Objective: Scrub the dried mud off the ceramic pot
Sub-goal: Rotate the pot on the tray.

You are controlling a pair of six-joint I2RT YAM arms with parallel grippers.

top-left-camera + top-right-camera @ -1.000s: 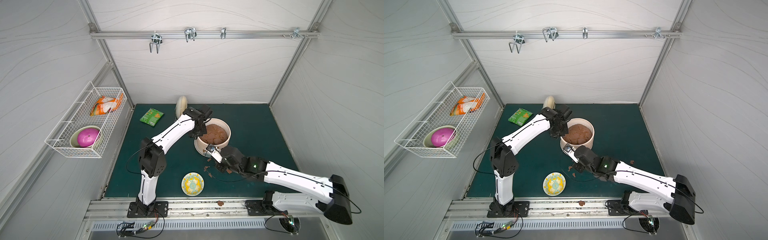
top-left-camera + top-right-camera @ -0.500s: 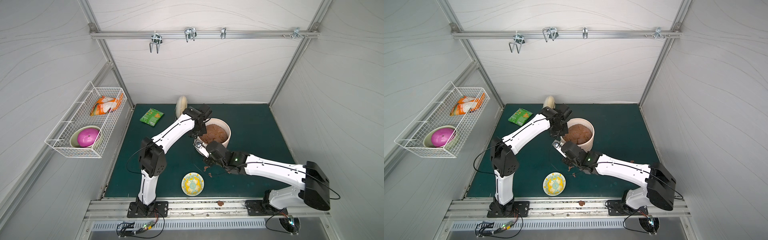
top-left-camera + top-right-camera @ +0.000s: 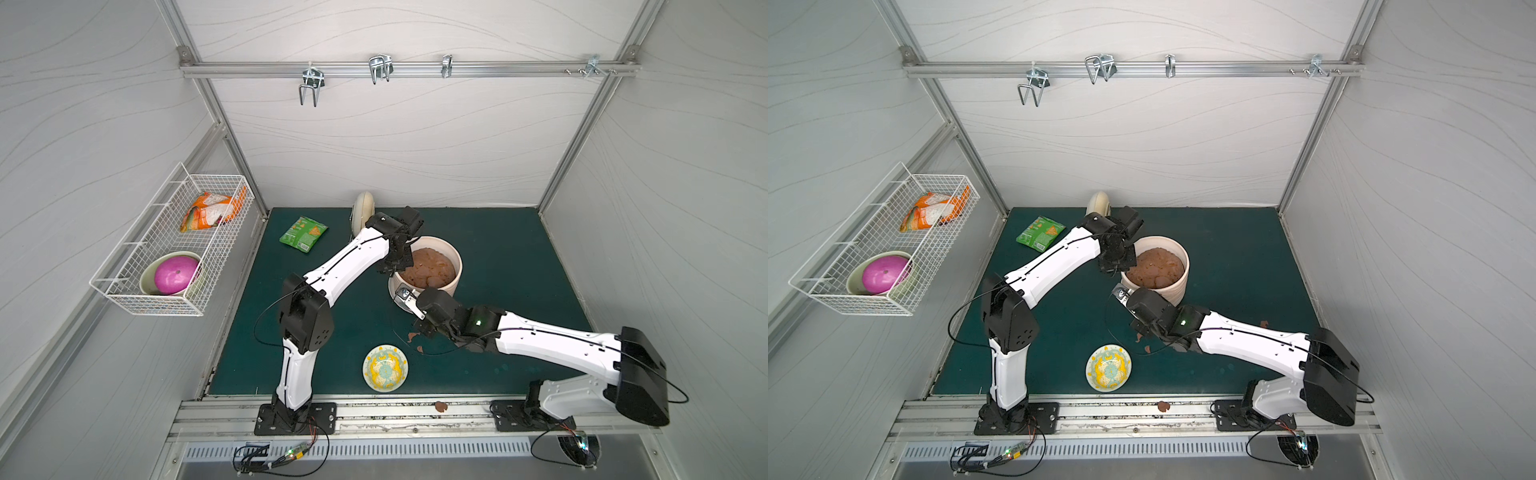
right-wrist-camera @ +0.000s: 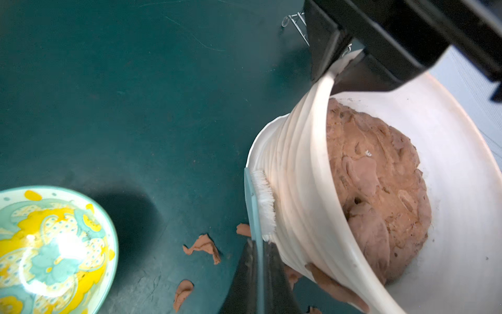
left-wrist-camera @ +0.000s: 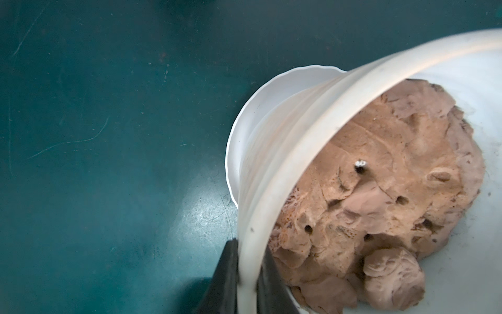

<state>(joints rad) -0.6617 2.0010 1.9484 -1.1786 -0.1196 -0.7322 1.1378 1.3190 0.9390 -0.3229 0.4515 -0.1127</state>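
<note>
The ceramic pot (image 3: 456, 277), cream-white with a ribbed wall and a flared saucer base, stands upright near the middle of the green bench (image 3: 519, 257), a little toward its back edge. It is filled with a cracked brown soil mass (image 5: 380, 190). My left gripper (image 5: 248, 262) is pinched tight on the pot's rim, on the side facing the bench's left edge, with one black finger inside the wall and one outside. My right gripper (image 4: 258, 274) is clamped on the teal handle of a brush (image 4: 264, 204). Its white bristles press against the ribbed wall low down, just above the saucer, on the side facing the front edge. Dried mud (image 4: 202, 246) lies as small reddish-brown flakes on the bench just in front of the pot, beside the brush. In the right wrist view one more patch clings to the pot's wall close to the gripper. A small yellow-patterned dish (image 3: 385, 368) sits near the front edge, apart from the pot. A green snack packet (image 3: 303, 233) lies toward the back left corner. A cream rounded object (image 3: 363, 210) stands at the back edge; I cannot tell what it is. A wire basket (image 3: 153, 305) hangs on the left wall, holding a bowl (image 3: 145, 277) with a pink ball (image 3: 176, 274) and an orange packet (image 3: 210, 210).
</note>
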